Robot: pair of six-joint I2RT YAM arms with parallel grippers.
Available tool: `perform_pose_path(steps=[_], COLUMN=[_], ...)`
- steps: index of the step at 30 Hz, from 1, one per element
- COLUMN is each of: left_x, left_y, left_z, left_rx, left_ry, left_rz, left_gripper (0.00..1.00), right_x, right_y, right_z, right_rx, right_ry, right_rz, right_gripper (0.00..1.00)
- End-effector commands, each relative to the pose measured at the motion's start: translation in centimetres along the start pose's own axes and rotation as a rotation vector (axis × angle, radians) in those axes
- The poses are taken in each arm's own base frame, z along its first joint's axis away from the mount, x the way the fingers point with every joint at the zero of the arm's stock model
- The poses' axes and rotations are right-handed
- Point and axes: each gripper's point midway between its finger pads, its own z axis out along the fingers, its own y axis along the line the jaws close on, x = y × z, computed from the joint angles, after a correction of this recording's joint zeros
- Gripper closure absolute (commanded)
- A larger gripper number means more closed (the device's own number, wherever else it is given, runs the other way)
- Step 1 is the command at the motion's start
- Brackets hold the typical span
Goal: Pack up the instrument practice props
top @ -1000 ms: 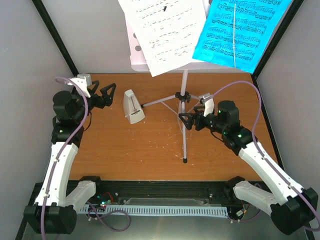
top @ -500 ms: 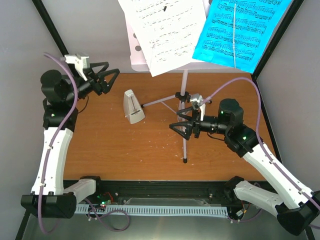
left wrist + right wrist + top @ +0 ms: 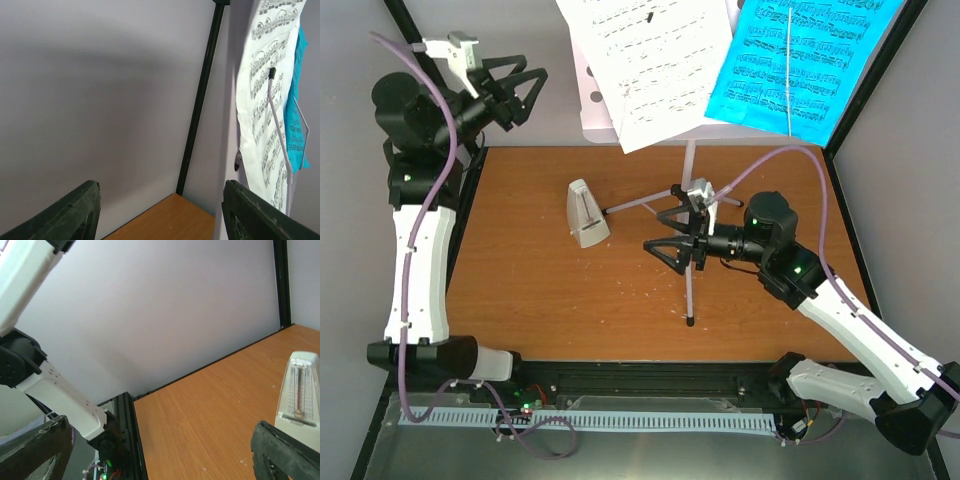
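Nothing is packed yet: the white page (image 3: pixel 650 60) and blue page (image 3: pixel 800 60) lie on the music stand (image 3: pixel 689 270), which stands on the table (image 3: pixel 570 300) with the metronome (image 3: pixel 586 214) to its left. The left hand (image 3: pixel 523 92) hovers high beside the white page, fingers apart and empty. The right hand (image 3: pixel 660 235), also spread and empty, sits by the stand's pole, facing the metronome. This looks like the approach; next, the left hand should probably pinch the page's edge cleanly.

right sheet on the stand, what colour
Bright blue sheet with black printed notes, clearest in the top view.
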Motion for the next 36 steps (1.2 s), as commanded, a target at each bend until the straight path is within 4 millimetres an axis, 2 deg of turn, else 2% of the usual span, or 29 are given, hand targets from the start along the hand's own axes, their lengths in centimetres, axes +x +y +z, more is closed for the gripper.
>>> perform_pose_path(steps=[1,9,17,29,36], left_x=[-2.3,-5.5,-7.7,-9.1,-10.1], left_y=[-1.7,-4.3,-6.4,-5.8,-6.1], left_z=[0.8,3.3,3.1,3.8,4.1], left_rx=[0.080,0.219,0.316,0.333,0.368], left_ry=[-0.024,-0.074,-0.157,-0.244,-0.292], left_rz=[0.002,0.060,0.149,0.211,0.238], left_gripper=[0.33,0.37,0.42,0.50,0.55], right_x=[-3.7,-7.3,-9.9,-11.7,-14.1], right_y=[1.5,1.9,2.5,2.4,2.4], right_z=[-0.3,-0.4,-0.3,0.2,0.3], right_rx=[-0.015,0.006,-0.003,-0.010,0.014], right_ry=[-0.087,-0.144,-0.190,-0.233,-0.273], right_rz=[-0.061,-0.097,-0.112,-0.099,-0.098], right_gripper=[0.05,0.07,0.14,0.27,0.32])
